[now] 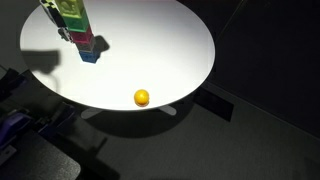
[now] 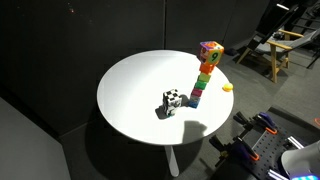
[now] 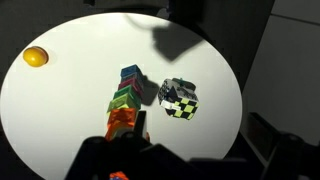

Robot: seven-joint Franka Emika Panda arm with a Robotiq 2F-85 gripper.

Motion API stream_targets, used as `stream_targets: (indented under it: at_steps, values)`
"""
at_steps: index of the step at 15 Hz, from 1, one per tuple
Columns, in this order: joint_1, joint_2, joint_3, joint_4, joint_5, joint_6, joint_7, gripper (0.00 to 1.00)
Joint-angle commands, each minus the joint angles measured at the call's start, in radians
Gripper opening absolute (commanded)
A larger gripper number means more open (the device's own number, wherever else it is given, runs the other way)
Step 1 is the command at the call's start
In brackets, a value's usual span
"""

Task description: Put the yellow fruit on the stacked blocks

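Observation:
The yellow fruit [image 1: 142,97] lies on the round white table [image 1: 170,50] near its edge, apart from the stack. It also shows in an exterior view [image 2: 227,87] and at the top left of the wrist view [image 3: 35,57]. The stacked blocks [image 2: 205,75] stand as a tall multicoloured column, seen in an exterior view [image 1: 80,30] and from above in the wrist view [image 3: 125,98]. My gripper [image 3: 150,160] is only a dark shape at the bottom of the wrist view, high above the table beside the stack. Its jaws are too dark to read.
A black, white and yellow-green chequered cube [image 3: 180,100] lies next to the stack's base, also seen in an exterior view [image 2: 172,101]. Wooden furniture [image 2: 285,50] stands beyond the table. Dark floor surrounds the table.

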Motion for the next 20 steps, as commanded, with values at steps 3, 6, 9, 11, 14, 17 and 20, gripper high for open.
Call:
stream_targets:
  at_steps: [3,6,9,11,14,17,20]
  values:
    - [-0.075,0.018,-0.049,0.066,-0.058,-0.032,0.014,1.00]
    - [-0.117,0.028,-0.077,0.074,-0.085,-0.024,0.013,1.00]
    - [-0.147,0.046,-0.115,0.076,-0.097,-0.016,0.003,1.00]
    - [-0.163,0.065,-0.145,0.074,-0.104,-0.002,-0.012,1.00]
    - [-0.185,0.109,-0.187,0.075,-0.121,0.011,-0.028,1.00]
    - [-0.204,0.156,-0.218,0.076,-0.136,0.029,-0.036,1.00]
    - [-0.225,0.203,-0.241,0.075,-0.158,0.064,-0.052,1.00]
